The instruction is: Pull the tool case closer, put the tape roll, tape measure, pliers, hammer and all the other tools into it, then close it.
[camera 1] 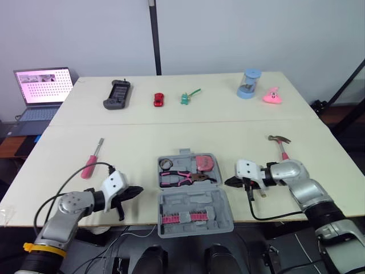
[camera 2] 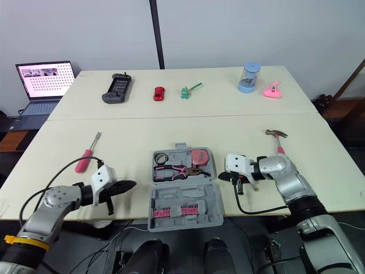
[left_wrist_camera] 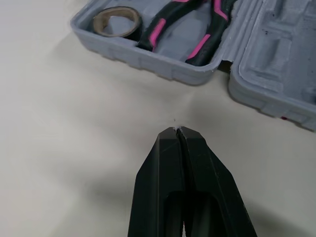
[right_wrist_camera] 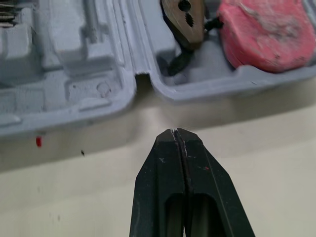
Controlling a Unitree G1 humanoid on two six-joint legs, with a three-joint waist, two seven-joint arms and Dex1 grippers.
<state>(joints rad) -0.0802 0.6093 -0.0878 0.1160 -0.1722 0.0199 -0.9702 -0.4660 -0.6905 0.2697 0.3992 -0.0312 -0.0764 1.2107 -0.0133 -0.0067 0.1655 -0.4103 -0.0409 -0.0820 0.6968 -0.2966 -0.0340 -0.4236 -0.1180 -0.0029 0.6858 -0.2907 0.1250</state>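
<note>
Two hands are hovering low over the surface (camera 1: 142,134), one on each side of the tool case (camera 1: 194,201), and you are holding nothing in either. Your left hand (camera 1: 136,192) is pointing at the case's left side with its fingers pressed together, tips near the wall but apart from it. Your right hand (camera 1: 229,182) is pointing at the case's right side, fingers likewise pressed together, tips near the hinge line and not touching.

The case is lying open near the front edge of the surface. In its far half the tape roll (camera 1: 166,164) is sitting at the left, the pliers (camera 1: 182,178) are lying across the middle, and the pink tape measure (camera 1: 205,163) is sitting at the right. A pink strip (camera 1: 183,217) in the near half is looking like a row of bits, though I cannot tell for sure.

The hammer (camera 1: 280,144) is lying on the surface beyond your right hand, outside the case. The pink-handled screwdriver (camera 1: 91,162) is lying well to the left, also outside.
</note>
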